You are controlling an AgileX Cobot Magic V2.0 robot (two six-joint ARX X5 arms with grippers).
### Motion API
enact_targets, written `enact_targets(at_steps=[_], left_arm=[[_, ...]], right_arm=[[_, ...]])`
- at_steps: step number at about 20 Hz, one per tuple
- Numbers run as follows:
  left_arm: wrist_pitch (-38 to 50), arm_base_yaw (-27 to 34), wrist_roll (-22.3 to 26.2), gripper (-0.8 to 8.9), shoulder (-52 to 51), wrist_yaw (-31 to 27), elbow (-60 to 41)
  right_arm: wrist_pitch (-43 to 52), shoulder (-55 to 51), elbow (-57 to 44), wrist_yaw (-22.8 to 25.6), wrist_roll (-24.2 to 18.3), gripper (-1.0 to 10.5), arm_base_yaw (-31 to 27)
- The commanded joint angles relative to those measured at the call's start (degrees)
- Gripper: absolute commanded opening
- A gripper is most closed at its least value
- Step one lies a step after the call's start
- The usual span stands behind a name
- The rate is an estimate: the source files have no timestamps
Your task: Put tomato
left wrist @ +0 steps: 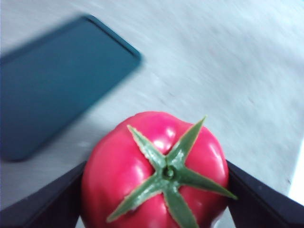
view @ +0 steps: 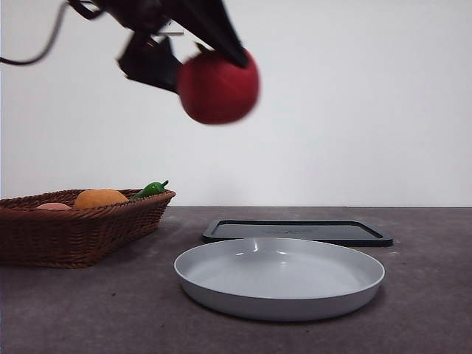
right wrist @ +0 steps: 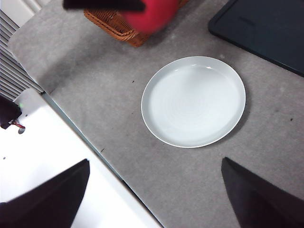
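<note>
The glossy red tomato (view: 218, 86) with a green leafy stem (left wrist: 167, 172) hangs high in the air, held by my left gripper (view: 193, 65), whose black jaws press on both of its sides. It is up and to the left of the grey plate (view: 279, 274), between the basket and the plate. In the right wrist view the tomato (right wrist: 151, 14) shows as a red blur near the basket. My right gripper (right wrist: 154, 190) is high above the table's near edge, open and holding nothing.
A wicker basket (view: 74, 228) at the left holds an orange fruit (view: 100, 198) and a small green pepper (view: 151, 189). A black tray (view: 299, 231) lies flat behind the plate. The table's edge (right wrist: 85, 137) runs close to the plate.
</note>
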Motion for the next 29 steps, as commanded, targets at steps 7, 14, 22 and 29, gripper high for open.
enact_targets(at_steps=[7,14,22,29], left_arm=[[4.96,-5.88,2.73,3.31,15.28,-0.17,1.16],[5.49,-7.56,6.56,3.31,21.05,-4.74,1.16],[5.29,-8.22,7.91,3.91,23.45,-5.09,1.16],[3.21,-8.28,5.70,5.09,22.43,-5.07,2.40]], right_arm=[[0.48,0.42,1.11,0.04,0.42,4.4,0.26],[0.48,0.42,1.14,0.04,0.42,4.4,0.26],[0.48,0.42,1.11,0.04,0.42,4.4,0.26],[0.50,0.42,1.11,0.04,0.39,4.4,0.26]])
